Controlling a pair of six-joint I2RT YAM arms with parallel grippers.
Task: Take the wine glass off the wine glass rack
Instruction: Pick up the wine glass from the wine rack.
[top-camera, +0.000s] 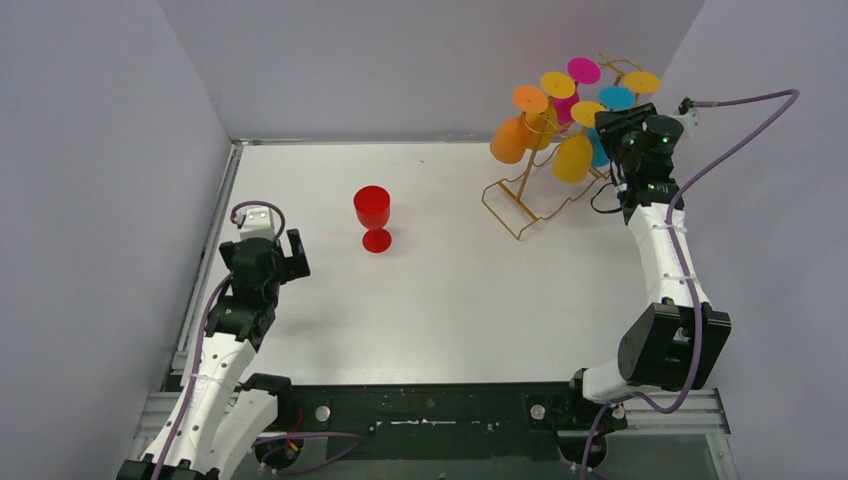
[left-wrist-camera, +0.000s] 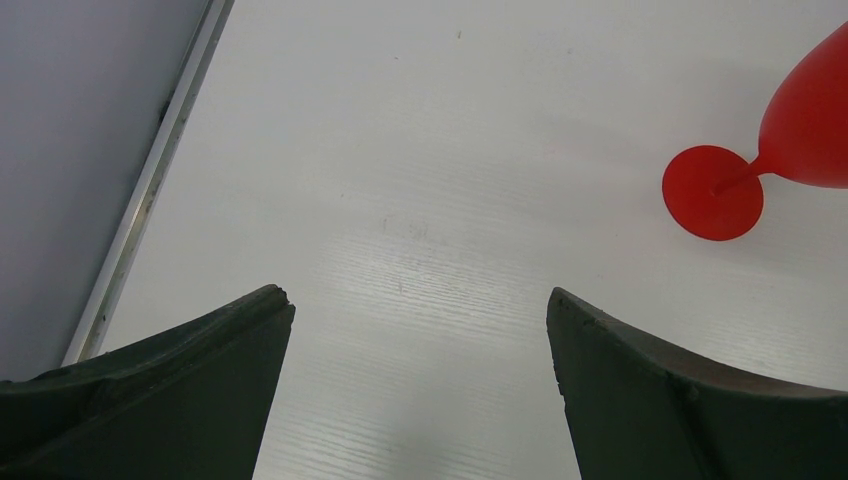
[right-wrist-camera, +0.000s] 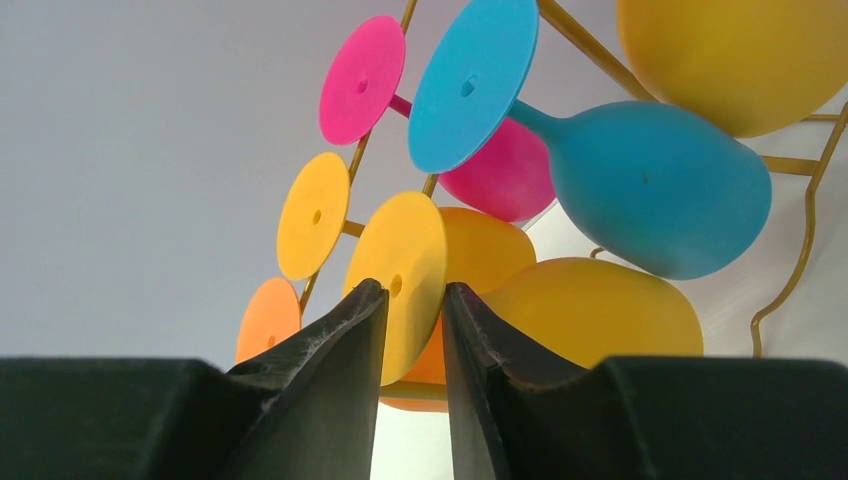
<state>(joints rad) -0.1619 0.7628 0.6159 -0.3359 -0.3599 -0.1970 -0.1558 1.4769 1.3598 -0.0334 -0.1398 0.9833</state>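
The gold wire wine glass rack (top-camera: 510, 205) stands at the back right of the table, and its wire (right-wrist-camera: 810, 230) also shows in the right wrist view. Several wine glasses hang on it upside down: orange, yellow, pink and blue. My right gripper (right-wrist-camera: 415, 292) is up at the rack (top-camera: 606, 135), its jaws a narrow gap apart. The round foot of a yellow wine glass (right-wrist-camera: 405, 270) sits right at its tips, and no clamping shows. A red wine glass (top-camera: 372, 215) stands upright mid-table. My left gripper (left-wrist-camera: 420, 300) hovers wide open and empty over the table, left of the red glass (left-wrist-camera: 800, 120).
A blue glass (right-wrist-camera: 650, 190) and a pink one (right-wrist-camera: 365, 80) hang close above my right fingers. A grey wall rises just behind the rack. A metal rail (left-wrist-camera: 150, 190) runs along the table's left edge.
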